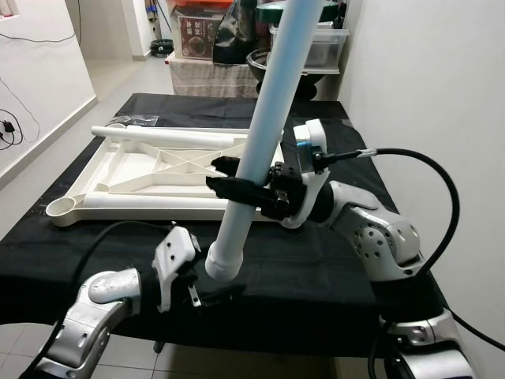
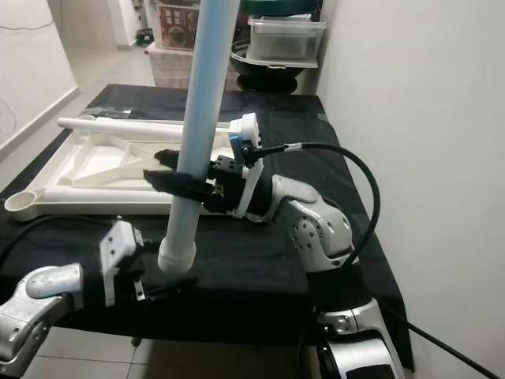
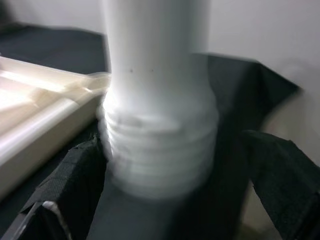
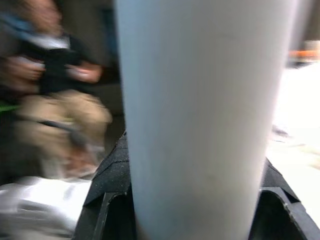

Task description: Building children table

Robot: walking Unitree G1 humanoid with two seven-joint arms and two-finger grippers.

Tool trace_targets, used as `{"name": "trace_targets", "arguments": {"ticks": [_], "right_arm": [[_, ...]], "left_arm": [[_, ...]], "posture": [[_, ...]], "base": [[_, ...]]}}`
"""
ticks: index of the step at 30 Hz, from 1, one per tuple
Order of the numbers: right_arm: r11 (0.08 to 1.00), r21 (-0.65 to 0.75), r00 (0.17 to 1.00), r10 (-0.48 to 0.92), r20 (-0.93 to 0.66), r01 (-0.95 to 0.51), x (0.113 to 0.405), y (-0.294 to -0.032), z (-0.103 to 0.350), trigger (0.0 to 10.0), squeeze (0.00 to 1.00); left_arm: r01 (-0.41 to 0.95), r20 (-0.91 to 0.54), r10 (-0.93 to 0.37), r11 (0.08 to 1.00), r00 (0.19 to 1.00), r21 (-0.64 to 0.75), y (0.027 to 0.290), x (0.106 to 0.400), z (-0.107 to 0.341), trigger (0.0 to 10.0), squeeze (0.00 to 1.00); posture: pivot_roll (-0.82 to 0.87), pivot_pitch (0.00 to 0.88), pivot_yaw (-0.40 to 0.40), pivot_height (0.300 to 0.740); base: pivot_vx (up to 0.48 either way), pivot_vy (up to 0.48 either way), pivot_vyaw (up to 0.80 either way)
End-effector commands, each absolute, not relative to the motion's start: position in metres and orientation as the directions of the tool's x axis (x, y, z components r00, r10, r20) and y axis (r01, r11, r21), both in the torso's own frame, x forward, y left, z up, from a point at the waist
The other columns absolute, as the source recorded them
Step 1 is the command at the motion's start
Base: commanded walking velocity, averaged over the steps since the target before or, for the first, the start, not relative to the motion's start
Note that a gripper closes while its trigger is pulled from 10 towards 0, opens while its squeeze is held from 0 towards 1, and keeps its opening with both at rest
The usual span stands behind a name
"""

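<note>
Right now the right claw point(image 1: 237, 188) is pinching the white table leg point(image 1: 260, 142) around its shaft, a little above the lower end, with its two black fingers point(image 1: 229, 189) closed on opposite sides of the tube. From this claw the leg runs steeply up and away, leaning toward the far side of the counter point(image 1: 316, 276), and below the claw it goes on downward and toward the robot, ending in the threaded end point(image 1: 223, 264). That end hangs in the air above the black cloth, not in any socket. The left claw point(image 3: 165, 200) is just under this threaded end, spread open, with one finger point(image 3: 65, 190) on each side of the threads; it seems not to touch them, though the wrist picture is blurred and I cannot be sure. Farther out from both claws, on the robot's left and beyond the leg, lies the upside-down table top point(image 1: 118, 170), flat on the counter, with a round corner socket point(image 1: 61, 209) at its near left corner and a second leg point(image 1: 170, 136) lying along its far edge. So the long axis of the held leg is almost upright, while the socket opens upward and lies well to the left of the threaded end. I judge that the coming move is to set this end into the table top's near right corner with the right claw; the left claw can stay open and apart.
</note>
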State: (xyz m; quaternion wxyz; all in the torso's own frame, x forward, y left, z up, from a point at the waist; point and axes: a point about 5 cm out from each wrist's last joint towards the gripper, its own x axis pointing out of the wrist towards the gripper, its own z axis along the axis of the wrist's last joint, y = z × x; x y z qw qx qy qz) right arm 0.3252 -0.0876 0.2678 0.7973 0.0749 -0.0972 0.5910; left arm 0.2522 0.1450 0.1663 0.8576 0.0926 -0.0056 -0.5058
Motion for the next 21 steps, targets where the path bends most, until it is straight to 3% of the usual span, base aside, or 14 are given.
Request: {"name": "trace_targets", "arguments": {"ticks": [1,3,5,6,7,8,9,10,11,21], "right_arm": [[0.494,-0.049,0.468,0.847,0.252,-0.868,0.347,-0.109,0.275,0.0,0.00],[0.494,-0.049,0.468,0.847,0.252,-0.868,0.347,-0.109,0.275,0.0,0.00],[0.565,-0.058,0.537,0.807,0.245,-0.823,0.356,-0.115,0.276,0.0,0.00],[0.687,-0.039,0.662,0.712,0.235,-0.725,0.369,-0.124,0.274,0.0,0.00],[0.687,-0.039,0.662,0.712,0.235,-0.725,0.369,-0.124,0.274,0.0,0.00],[0.762,-0.028,0.738,0.636,0.226,-0.647,0.378,-0.130,0.272,0.0,0.00],[0.823,-0.052,0.800,0.562,0.207,-0.565,0.385,-0.133,0.266,0.0,0.00],[0.823,-0.052,0.800,0.562,0.207,-0.565,0.385,-0.133,0.266,0.0,0.00],[0.880,-0.075,0.857,0.474,0.202,-0.469,0.390,-0.133,0.258,0.0,0.00],[0.935,-0.107,0.888,0.355,0.293,-0.338,0.391,-0.121,0.238,0.0,0.00]], "left_arm": [[0.835,-0.044,-0.840,0.529,0.540,0.148,0.145,0.249,0.167,10.0,1.00],[0.835,-0.044,-0.840,0.529,0.540,0.148,0.145,0.249,0.167,10.0,1.00],[0.812,-0.033,-0.818,0.564,0.574,0.151,0.146,0.249,0.165,10.0,1.00],[0.740,-0.023,-0.748,0.651,0.663,0.167,0.146,0.253,0.158,10.0,0.70],[0.740,-0.023,-0.748,0.651,0.663,0.167,0.146,0.253,0.158,10.0,0.70],[0.685,-0.016,-0.694,0.706,0.720,0.179,0.146,0.256,0.153,10.0,0.70],[0.658,-0.023,-0.664,0.735,0.747,0.163,0.141,0.254,0.145,10.0,0.25],[0.658,-0.023,-0.664,0.735,0.747,0.163,0.141,0.254,0.145,10.0,0.25],[0.658,-0.032,-0.660,0.742,0.751,0.133,0.129,0.248,0.136,10.0,0.00],[0.647,-0.008,-0.649,0.756,0.760,0.100,0.110,0.243,0.134,10.0,0.00]], "posture": [[0.01,0.000,-0.056,0.740],[0.01,0.000,-0.056,0.740],[0.01,0.000,-0.056,0.740],[0.02,0.000,-0.064,0.740],[0.02,0.000,-0.064,0.740],[0.02,0.000,-0.064,0.740],[0.03,0.000,-0.072,0.740],[0.03,0.000,-0.072,0.740],[0.04,0.000,-0.079,0.740],[0.06,0.000,-0.077,0.740]], "base": [[0.000,0.000,0.00],[0.000,0.000,0.00],[0.000,0.000,0.00],[0.000,0.000,0.00],[0.000,0.000,0.00],[0.000,0.000,0.00],[0.000,0.000,0.00],[0.000,0.000,0.00],[0.000,0.000,0.00],[0.000,0.000,0.00]]}}
